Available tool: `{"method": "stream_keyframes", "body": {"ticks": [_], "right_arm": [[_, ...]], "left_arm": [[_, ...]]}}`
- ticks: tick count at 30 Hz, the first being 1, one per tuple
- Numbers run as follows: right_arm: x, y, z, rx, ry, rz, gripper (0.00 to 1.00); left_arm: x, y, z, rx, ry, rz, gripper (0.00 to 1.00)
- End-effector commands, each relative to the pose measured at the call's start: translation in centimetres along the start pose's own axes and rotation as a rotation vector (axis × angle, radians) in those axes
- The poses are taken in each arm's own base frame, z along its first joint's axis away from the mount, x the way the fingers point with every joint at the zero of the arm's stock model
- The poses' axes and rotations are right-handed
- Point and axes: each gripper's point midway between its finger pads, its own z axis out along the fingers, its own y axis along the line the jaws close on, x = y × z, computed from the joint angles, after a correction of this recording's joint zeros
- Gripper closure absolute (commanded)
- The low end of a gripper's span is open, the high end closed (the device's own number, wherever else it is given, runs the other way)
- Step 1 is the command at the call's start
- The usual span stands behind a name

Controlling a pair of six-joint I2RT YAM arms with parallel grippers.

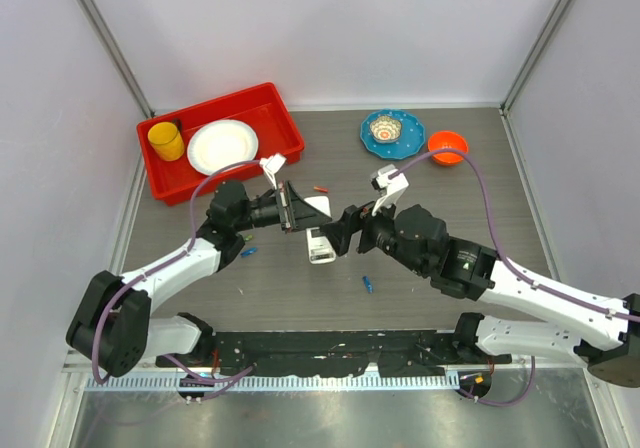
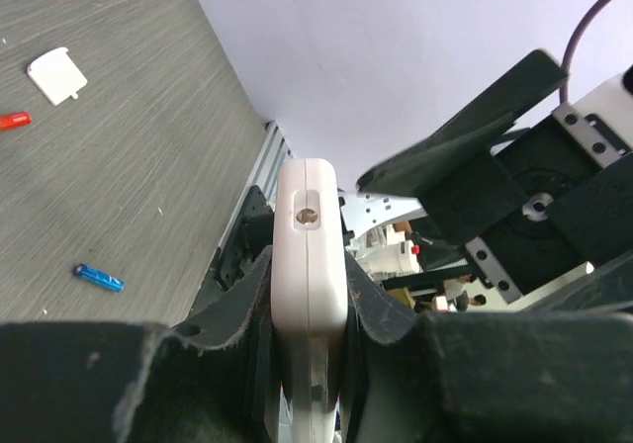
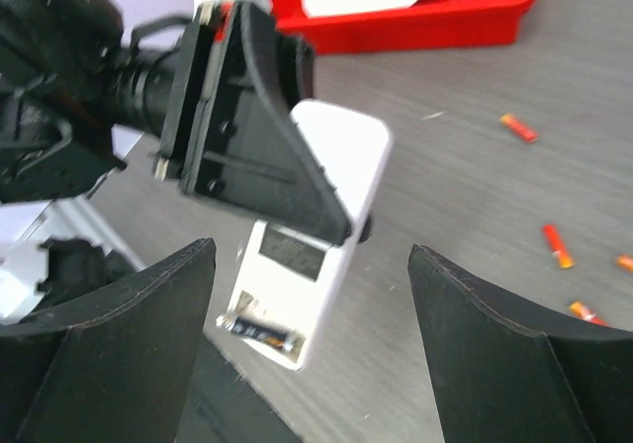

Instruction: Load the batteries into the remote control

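Closest to the left wrist lens, the left claw is clamped on the remote control. Its dark fingers press the two broad faces of the white handset, which shows edge-on there with a small round hole in its end. On the grey surface to the left in that view lie a white square cover piece, an orange-red battery and a blue battery, all apart from one another.

From above, a red tray sits at the far left, holding a yellow cup and a white plate. The remote is mid-surface between the two claws, gripped at its far end by the left one. Whether its near end touches the surface I cannot tell.

The right wrist view shows the remote's white back with the compartment open, and a dark battery lying across the free end. The right claw is spread wide and holds nothing, one finger to each side of that end and clear of it. Four orange-red batteries lie scattered right of the remote. Further right from above, a second blue battery lies near the right arm. At the far side, a blue plate carrying a small bowl stands beside an orange bowl.
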Motion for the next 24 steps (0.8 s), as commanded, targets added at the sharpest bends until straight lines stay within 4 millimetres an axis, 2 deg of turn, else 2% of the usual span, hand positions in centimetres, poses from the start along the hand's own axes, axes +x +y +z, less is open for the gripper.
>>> {"method": "stream_keyframes", "body": {"ticks": [1,5,8,24], "right_arm": [[1.9,3.7,-0.2,-0.170,0.134,0.106,0.16],[3.3,4.8,-0.4,-0.229,0.202,0.118,0.15],[4.0,4.7,-0.3,-0.227,0.229,0.106,0.15],[4.4,4.2,-0.1,-0.203,0.238,0.088,0.14]], "left_arm": [[-1.3,-2.4,-0.1,0.078,-0.069,0.086,1.00],[-1.6,-2.6,0.0,0.085,-0.077,0.090,1.00],[-1.7,-2.8,0.1,0.093,-0.080,0.091,1.00],[-1.7,-2.8,0.0,0.090,-0.083,0.085,1.00]]}}
